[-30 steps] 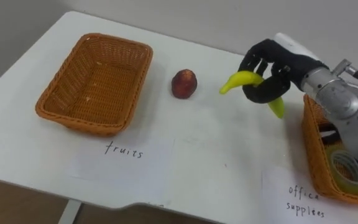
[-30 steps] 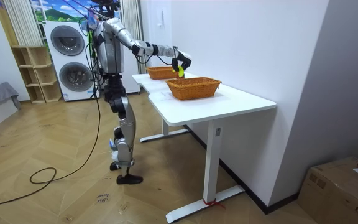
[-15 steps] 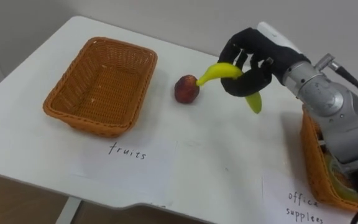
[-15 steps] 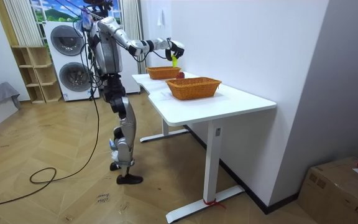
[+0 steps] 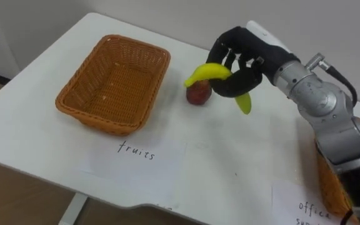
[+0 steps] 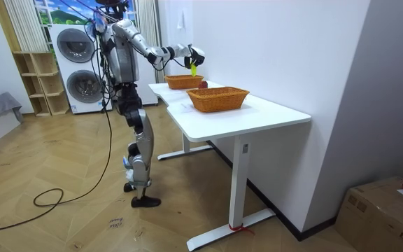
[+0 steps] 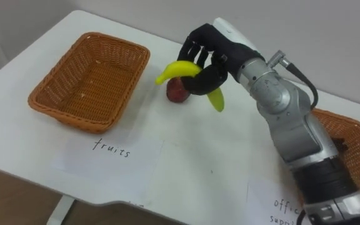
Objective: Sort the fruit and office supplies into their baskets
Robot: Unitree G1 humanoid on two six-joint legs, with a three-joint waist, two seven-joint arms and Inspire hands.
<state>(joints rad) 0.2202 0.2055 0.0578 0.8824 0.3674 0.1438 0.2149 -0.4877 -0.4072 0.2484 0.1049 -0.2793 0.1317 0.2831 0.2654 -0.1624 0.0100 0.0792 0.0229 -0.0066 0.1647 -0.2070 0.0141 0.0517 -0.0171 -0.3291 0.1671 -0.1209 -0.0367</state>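
The black right hand [image 5: 244,55] has its fingers curled around a banana [image 5: 206,73] and holds it in the air over the smooth white table [image 5: 36,134]. The banana is curved, with a bright yellow skin and a greener lower tip. It hangs just above a round red fruit [image 5: 197,95], near the right rim of a rectangular woven wicker basket [image 5: 114,84]. A second wicker basket [image 7: 355,140] stands at the right, well apart.

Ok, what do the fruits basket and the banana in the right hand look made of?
Fruits basket: likely woven wicker or rattan, orange-brown and matte; the weave shows in walls and floor. Banana, held in the right hand: smooth yellow-green skin; real or plastic, I cannot tell.
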